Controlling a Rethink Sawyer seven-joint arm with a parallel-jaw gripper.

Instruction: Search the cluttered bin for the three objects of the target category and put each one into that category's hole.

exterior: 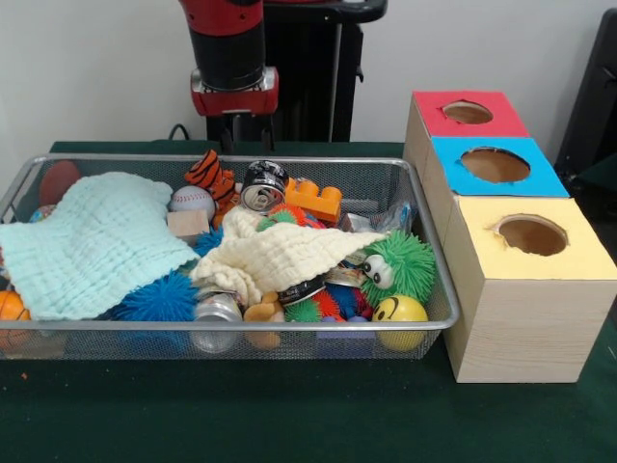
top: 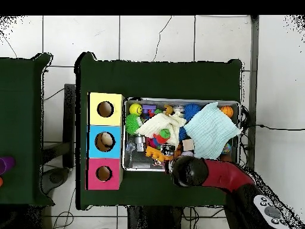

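The red and black arm (exterior: pixel 229 43) comes straight down from the top of the front view, its wrist vertical, and the gripper (exterior: pixel 233 130) hangs at the far rim of the bin (exterior: pixel 241 328), above a striped orange toy (exterior: pixel 210 176) and a tipped black can (exterior: pixel 262 185). Its dark fingers are mostly lost against the black pedestal, but the claw is wide open. In the overhead view the arm (top: pixel 217 175) reaches in from the lower right and ends over the bin's near edge. The bin sits on the green table (exterior: pixel 289 415), just beside three wooden boxes with red (exterior: pixel 467 114), blue (exterior: pixel 495 166) and yellow (exterior: pixel 530 236) tops. A pale green cloth (exterior: pixel 92 241) and a cream cloth (exterior: pixel 280 256) lie over the clutter.
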